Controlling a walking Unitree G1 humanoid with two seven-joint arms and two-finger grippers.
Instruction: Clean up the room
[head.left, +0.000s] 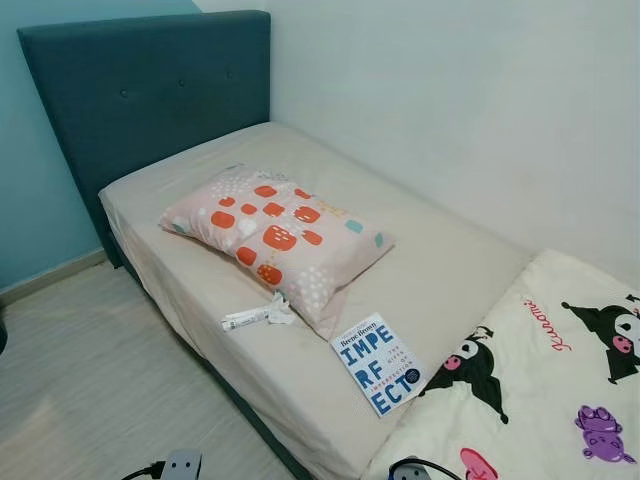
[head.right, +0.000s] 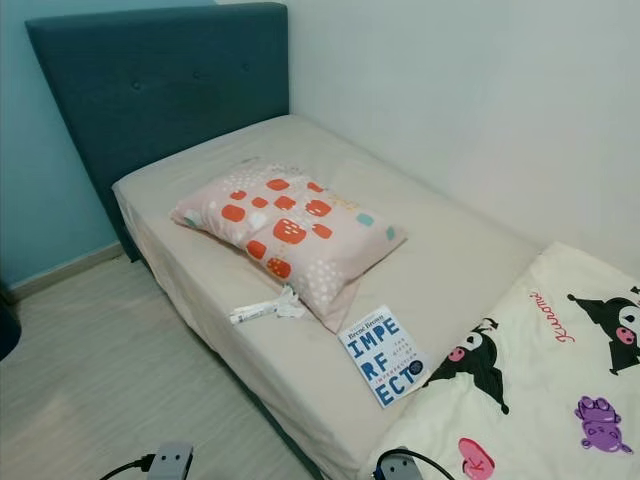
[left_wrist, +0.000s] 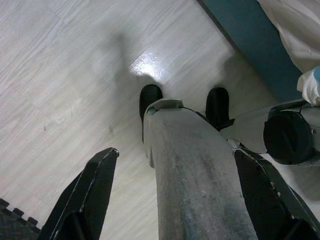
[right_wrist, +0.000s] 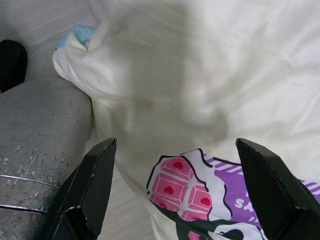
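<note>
A bed (head.left: 450, 270) with a beige sheet and a teal headboard (head.left: 140, 90) stands against the white wall. On it lie a pink pillow (head.left: 280, 235) with orange spots, a crumpled white wrapper (head.left: 258, 316) and a white book (head.left: 377, 363) with blue letters. A cartoon-print blanket (head.left: 540, 390) covers the bed's near end. My left gripper (left_wrist: 175, 185) hangs open over the wood floor beside my grey leg (left_wrist: 195, 175). Spread wide, my right gripper (right_wrist: 175, 185) is open just above the blanket (right_wrist: 210, 100).
Pale wood floor (head.left: 90, 380) lies to the left of the bed, bounded by a light blue wall (head.left: 25, 160). A dark foam mat corner (left_wrist: 12, 222) shows by my left gripper. My two black feet (left_wrist: 150, 97) stand close to the bed's teal base (left_wrist: 255, 45).
</note>
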